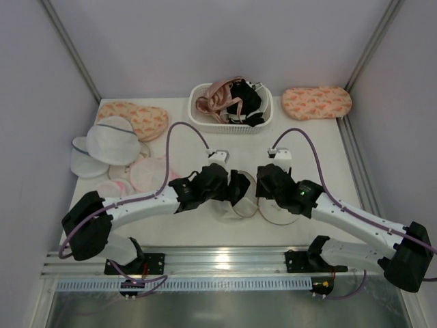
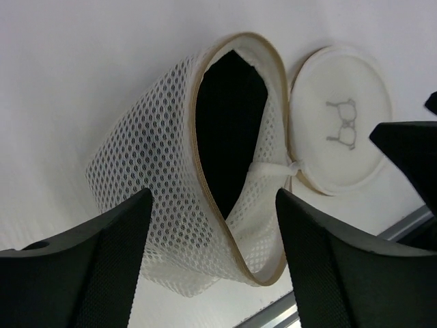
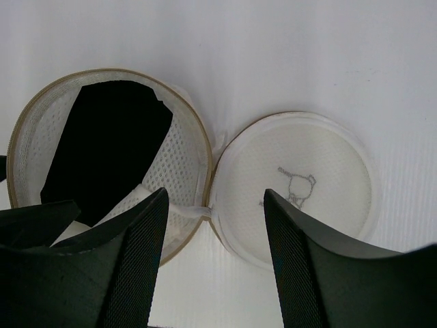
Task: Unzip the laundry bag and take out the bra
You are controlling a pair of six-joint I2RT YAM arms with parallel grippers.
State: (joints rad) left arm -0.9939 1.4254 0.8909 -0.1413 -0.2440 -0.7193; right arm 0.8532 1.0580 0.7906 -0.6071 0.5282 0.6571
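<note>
Your round cream-white mesh laundry bag with the tan zipper rim (image 2: 157, 171) sits in the lower middle of the top view, on the white desk (image 1: 328, 157), right under both arms. It is unzipped. Its round lid with the small grey glasses-like mark (image 3: 293, 184) is flipped out flat to the right and hangs on only by a little white strip. The limp black fabric bra (image 3: 102, 150) is inside the open bag, filling the dark mouth at the upper left of the right wrist view. Your left fingers (image 1: 239, 188) are spread wide, one on each side of the bag's near end, and hold nothing. Your right fingers (image 1: 268, 181) are also apart, one over the bag's rim and one over the lid, gripping nothing.
</note>
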